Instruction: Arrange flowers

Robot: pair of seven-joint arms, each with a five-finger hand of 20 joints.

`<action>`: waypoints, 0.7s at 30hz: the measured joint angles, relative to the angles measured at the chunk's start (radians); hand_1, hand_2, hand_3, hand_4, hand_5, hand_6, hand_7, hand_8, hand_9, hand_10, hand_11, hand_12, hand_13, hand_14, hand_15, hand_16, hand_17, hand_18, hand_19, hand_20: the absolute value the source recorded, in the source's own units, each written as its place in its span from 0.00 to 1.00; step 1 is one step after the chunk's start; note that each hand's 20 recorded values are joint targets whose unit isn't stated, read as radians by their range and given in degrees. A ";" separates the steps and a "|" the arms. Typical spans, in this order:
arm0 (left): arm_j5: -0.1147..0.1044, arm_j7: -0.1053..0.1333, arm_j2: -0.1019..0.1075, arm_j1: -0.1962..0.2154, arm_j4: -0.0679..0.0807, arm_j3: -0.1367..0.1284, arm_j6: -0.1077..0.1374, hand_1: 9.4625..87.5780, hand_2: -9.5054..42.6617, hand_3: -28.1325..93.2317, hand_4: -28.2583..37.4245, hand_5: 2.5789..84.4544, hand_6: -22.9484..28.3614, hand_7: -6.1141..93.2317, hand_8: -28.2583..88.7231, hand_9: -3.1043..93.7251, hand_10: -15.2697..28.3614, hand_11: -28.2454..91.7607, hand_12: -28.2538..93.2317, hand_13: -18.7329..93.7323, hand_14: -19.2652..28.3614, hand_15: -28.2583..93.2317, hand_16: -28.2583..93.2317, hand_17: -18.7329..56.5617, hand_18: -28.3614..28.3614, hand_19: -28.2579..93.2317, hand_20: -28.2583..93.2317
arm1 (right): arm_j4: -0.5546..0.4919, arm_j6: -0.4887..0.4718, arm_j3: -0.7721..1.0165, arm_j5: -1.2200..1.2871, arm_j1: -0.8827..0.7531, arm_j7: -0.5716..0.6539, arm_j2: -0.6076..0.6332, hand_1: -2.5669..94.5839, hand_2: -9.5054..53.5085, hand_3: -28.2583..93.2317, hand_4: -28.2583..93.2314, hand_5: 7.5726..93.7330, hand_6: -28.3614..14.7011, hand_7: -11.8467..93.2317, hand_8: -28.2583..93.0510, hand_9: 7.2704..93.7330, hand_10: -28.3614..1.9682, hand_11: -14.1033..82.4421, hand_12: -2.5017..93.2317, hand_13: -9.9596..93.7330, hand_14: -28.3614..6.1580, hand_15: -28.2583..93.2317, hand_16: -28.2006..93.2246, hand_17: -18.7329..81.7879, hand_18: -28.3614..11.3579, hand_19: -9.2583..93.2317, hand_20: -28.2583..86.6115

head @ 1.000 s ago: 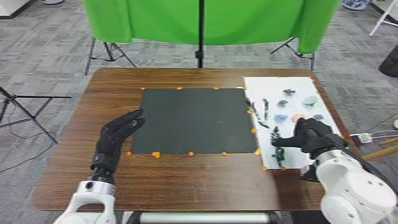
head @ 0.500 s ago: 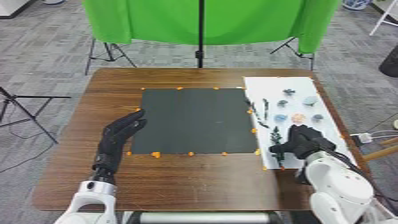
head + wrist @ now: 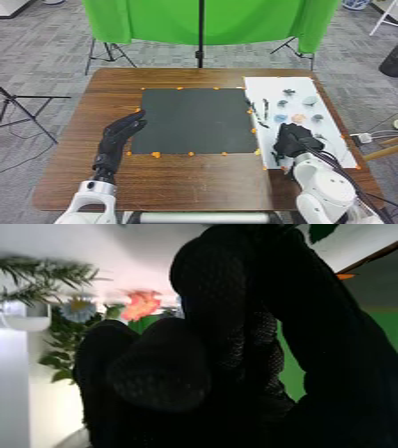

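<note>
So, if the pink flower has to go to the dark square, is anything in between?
Yes. A pale blue flower sits beside the pink flower, toward the dark square, and then come long green stems. Lifting it over them would probably work.

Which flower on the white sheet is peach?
The middle flower of the row of three nearest the right hand; the light-blue flower and grey-blue flower flank it.
</note>
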 measured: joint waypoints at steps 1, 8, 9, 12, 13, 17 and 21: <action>-0.001 -0.001 0.001 0.000 0.000 -0.003 0.000 0.25 0.16 0.74 0.17 0.55 0.53 0.17 0.19 0.50 0.67 0.39 0.33 0.47 0.76 0.35 0.25 0.29 0.73 0.31 0.40 | -0.001 0.007 0.009 0.017 -0.006 0.000 -0.005 0.57 0.00 0.69 0.28 0.92 0.62 0.39 0.43 1.00 0.56 0.60 0.26 1.00 0.76 0.79 0.42 0.91 0.50 1.00 0.71; -0.077 0.000 0.025 0.009 0.010 -0.049 0.015 0.25 0.16 0.74 0.17 0.55 0.53 0.17 0.19 0.50 0.67 0.40 0.33 0.47 0.75 0.36 0.25 0.29 0.73 0.31 0.39 | -0.065 0.077 0.060 0.115 -0.030 -0.001 -0.017 0.57 0.00 0.70 0.29 0.92 0.62 0.40 0.43 1.00 0.57 0.62 0.26 1.00 0.76 0.80 0.42 0.92 0.49 1.00 0.74; -0.094 0.001 0.029 0.010 0.014 -0.056 0.023 0.25 0.16 0.74 0.17 0.56 0.53 0.17 0.19 0.50 0.67 0.40 0.33 0.47 0.75 0.36 0.25 0.29 0.73 0.31 0.39 | -0.081 0.091 0.059 0.115 -0.028 -0.004 -0.015 0.57 0.00 0.70 0.29 0.92 0.62 0.40 0.43 1.00 0.57 0.62 0.26 1.00 0.76 0.80 0.42 0.92 0.48 1.00 0.74; -0.121 0.008 0.039 0.012 0.029 -0.074 0.053 0.24 0.15 0.75 0.17 0.56 0.53 0.17 0.19 0.50 0.67 0.40 0.33 0.48 0.75 0.36 0.25 0.29 0.73 0.31 0.39 | -0.130 0.117 0.049 0.121 -0.011 -0.016 -0.006 0.56 0.00 0.70 0.29 0.92 0.62 0.41 0.43 1.00 0.57 0.62 0.26 1.00 0.76 0.80 0.42 0.92 0.48 1.00 0.75; -0.123 0.012 0.042 0.012 0.036 -0.079 0.063 0.24 0.15 0.75 0.17 0.56 0.53 0.17 0.19 0.50 0.67 0.40 0.33 0.48 0.75 0.35 0.25 0.29 0.73 0.30 0.39 | -0.144 0.118 0.040 0.127 0.000 -0.020 -0.002 0.56 0.00 0.70 0.29 0.92 0.62 0.41 0.43 1.00 0.57 0.62 0.26 1.00 0.76 0.80 0.42 0.92 0.48 1.00 0.75; -0.139 0.046 0.059 0.012 0.077 -0.095 0.088 0.24 0.15 0.76 0.17 0.55 0.53 0.16 0.19 0.49 0.67 0.38 0.32 0.47 0.74 0.32 0.24 0.31 0.71 0.28 0.38 | -0.165 0.113 -0.055 0.164 0.083 -0.039 0.013 0.56 0.00 0.71 0.29 0.92 0.62 0.41 0.43 1.00 0.57 0.62 0.26 1.00 0.76 0.81 0.42 0.92 0.48 1.00 0.75; -0.194 0.104 0.088 0.007 0.127 -0.095 0.139 0.23 0.15 0.76 0.16 0.54 0.53 0.16 0.19 0.48 0.66 0.37 0.32 0.46 0.72 0.31 0.24 0.32 0.69 0.28 0.38 | -0.124 0.101 -0.214 0.178 0.214 -0.085 -0.001 0.56 0.00 0.71 0.29 0.91 0.62 0.42 0.42 1.00 0.57 0.62 0.26 1.00 0.76 0.81 0.42 0.92 0.48 1.00 0.76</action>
